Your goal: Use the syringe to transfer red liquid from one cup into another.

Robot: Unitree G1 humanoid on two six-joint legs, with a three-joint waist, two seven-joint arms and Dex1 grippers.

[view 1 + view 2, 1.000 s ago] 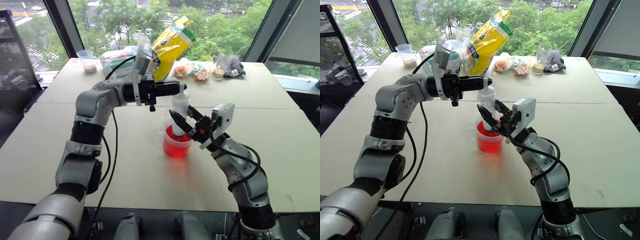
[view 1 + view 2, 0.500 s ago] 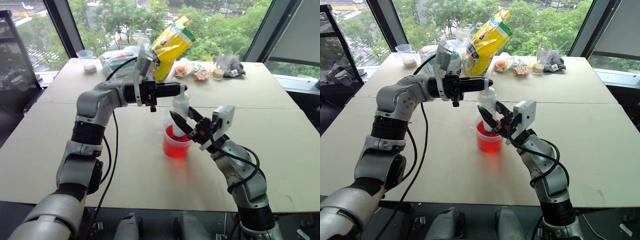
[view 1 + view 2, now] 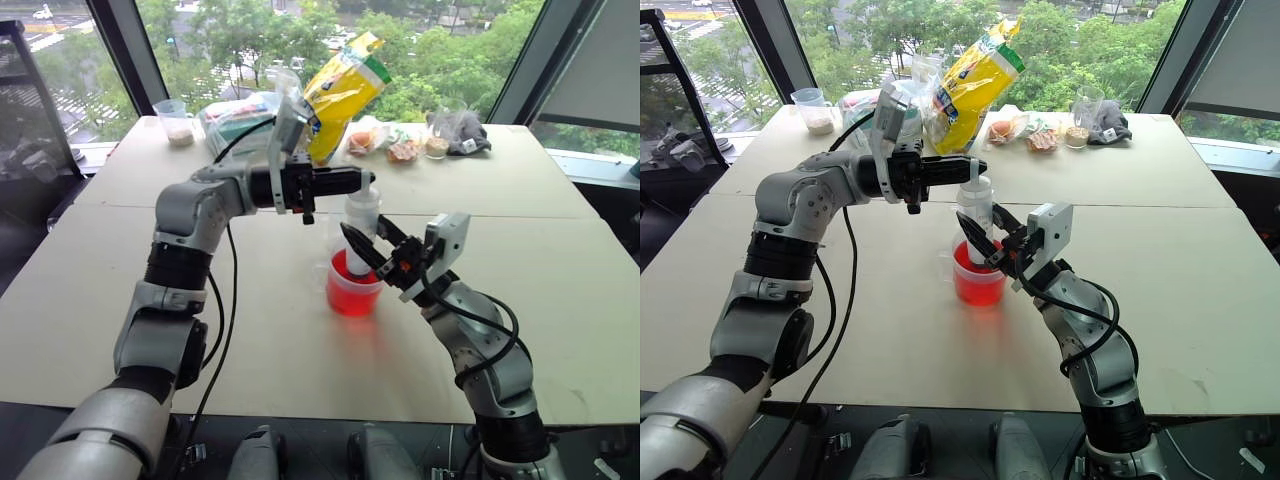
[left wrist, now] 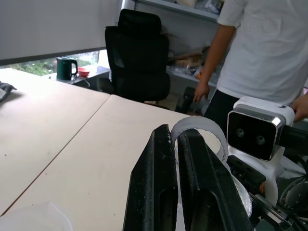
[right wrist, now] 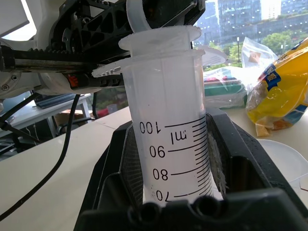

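1. Red liquid (image 3: 352, 297) is filling the lower part of the red cup (image 3: 355, 287), which is standing on the pale table (image 3: 560, 270) near its middle, between our two arms.
2. We are holding the syringe (image 3: 360, 225) upright with its lower end down inside that cup; its white barrel, marked with a scale, is rising well above the rim.
3. Our right gripper (image 3: 362, 246) is reaching in from the right, its black fingers clamped on the barrel just above the cup.
4. Our left gripper (image 3: 362, 179) is pointing level across from the left, its fingers pinched narrow on the plunger ring (image 4: 199, 132) at the top of the syringe.
5. We are seeing the colourless clear cup (image 3: 323, 262) just beside the red cup on its left, faint against the table.
6. A yellow bag (image 3: 342, 90) and a small cup with beige powder (image 3: 176, 121) are standing at the far edge by the window.
7. A person in a white shirt (image 4: 262, 48) is standing beyond the table.
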